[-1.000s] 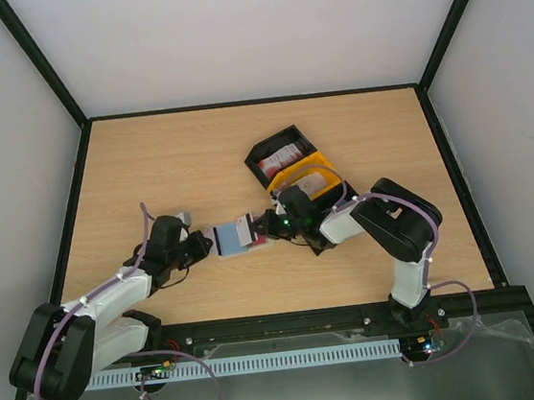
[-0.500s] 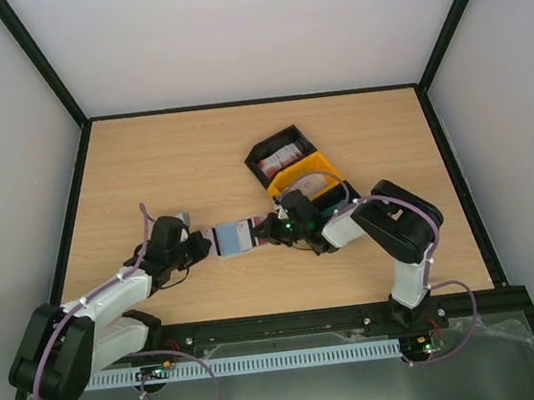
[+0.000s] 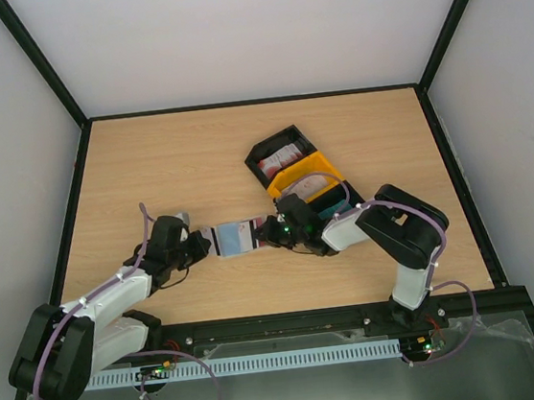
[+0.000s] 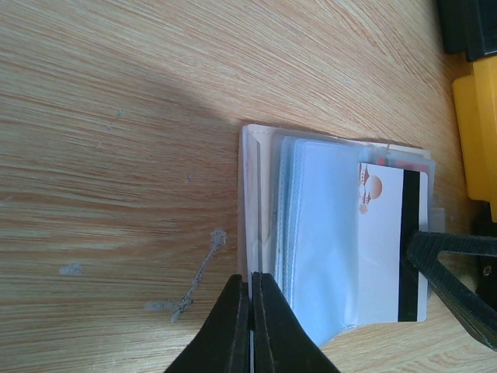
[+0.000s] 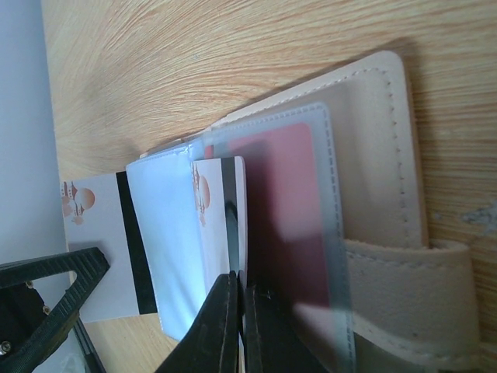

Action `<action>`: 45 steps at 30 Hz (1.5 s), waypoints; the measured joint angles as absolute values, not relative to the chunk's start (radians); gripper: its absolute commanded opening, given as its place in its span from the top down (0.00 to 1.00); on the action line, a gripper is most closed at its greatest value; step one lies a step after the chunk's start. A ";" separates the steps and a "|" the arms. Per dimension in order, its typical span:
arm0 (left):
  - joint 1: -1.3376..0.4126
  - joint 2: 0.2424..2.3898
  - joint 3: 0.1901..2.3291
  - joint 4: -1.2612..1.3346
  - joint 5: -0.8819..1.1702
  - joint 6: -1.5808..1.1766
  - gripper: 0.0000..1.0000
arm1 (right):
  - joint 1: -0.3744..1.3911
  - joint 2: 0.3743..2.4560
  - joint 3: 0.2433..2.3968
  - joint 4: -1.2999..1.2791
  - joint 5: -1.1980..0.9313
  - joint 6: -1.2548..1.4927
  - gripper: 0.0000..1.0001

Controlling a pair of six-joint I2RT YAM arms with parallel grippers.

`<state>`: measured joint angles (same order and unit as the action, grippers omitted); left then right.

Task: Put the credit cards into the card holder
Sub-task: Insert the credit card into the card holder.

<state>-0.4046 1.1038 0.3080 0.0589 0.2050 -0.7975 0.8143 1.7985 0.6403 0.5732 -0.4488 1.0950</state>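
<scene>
The beige card holder (image 3: 236, 237) lies open on the table between both grippers, with its blue-grey sleeves (image 4: 318, 241) fanned out. My left gripper (image 3: 206, 243) (image 4: 251, 281) is shut on the holder's beige left edge (image 4: 248, 202). My right gripper (image 3: 263, 232) (image 5: 237, 284) is shut on the end of a white credit card with a dark stripe (image 4: 384, 249) (image 5: 221, 202). That card sits part way between the sleeves. A red card (image 5: 283, 202) rests inside a clear sleeve over the beige cover (image 5: 380, 148). A similar white striped card face (image 5: 97, 241) shows left of the blue sleeve.
The black-and-yellow tray (image 3: 270, 142) (image 4: 475, 132) stands just behind the right gripper. A red-and-white card (image 3: 278, 157) lies in its black compartment. The holder's strap (image 5: 411, 295) lies beside my right fingers. Bare wood spreads to the left and far side.
The right gripper has barely moved with the white card. The holder has straightened a little. The left gripper keeps its hold and has barely moved.
</scene>
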 measured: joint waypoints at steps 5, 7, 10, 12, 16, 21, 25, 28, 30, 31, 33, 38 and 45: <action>-0.404 1.104 0.308 0.060 0.209 -0.797 0.97 | 0.819 1.802 0.648 0.570 -0.447 1.102 0.98; -0.404 1.104 0.308 0.060 0.211 -0.797 0.97 | 0.819 1.810 0.655 0.570 -0.453 1.102 0.98; -0.405 1.104 0.308 0.060 0.215 -0.797 0.97 | 0.820 1.821 0.667 0.571 -0.466 1.102 0.98; -0.404 1.104 0.308 0.060 0.217 -0.797 0.97 | 0.819 1.826 0.671 0.572 -0.473 1.102 0.98; -0.404 1.104 0.308 0.060 0.221 -0.796 0.97 | 0.819 1.838 0.680 0.580 -0.490 1.100 0.98; -0.403 1.104 0.308 0.060 0.228 -0.795 0.97 | 0.820 1.861 0.706 0.580 -0.513 1.092 0.98; -0.403 1.104 0.308 0.061 0.231 -0.794 0.97 | 0.833 1.889 0.736 0.582 -0.521 1.082 0.98; -0.403 1.104 0.308 0.062 0.232 -0.793 0.97 | 0.844 1.908 0.752 0.589 -0.520 1.082 0.98; -0.402 1.104 0.308 0.061 0.233 -0.793 0.97 | 0.850 1.915 0.759 0.593 -0.518 1.084 0.98; -0.402 1.104 0.308 0.062 0.233 -0.793 0.97 | 0.852 1.915 0.760 0.595 -0.515 1.084 0.98; -0.402 1.104 0.308 0.062 0.233 -0.793 0.97 | 0.857 1.916 0.760 0.597 -0.509 1.085 0.98; -0.402 1.104 0.308 0.062 0.234 -0.793 0.97 | 0.863 1.915 0.760 0.597 -0.496 1.082 0.94; -0.402 1.101 0.308 0.060 0.236 -0.791 0.97 | 0.878 1.861 0.761 0.510 -0.428 1.038 0.73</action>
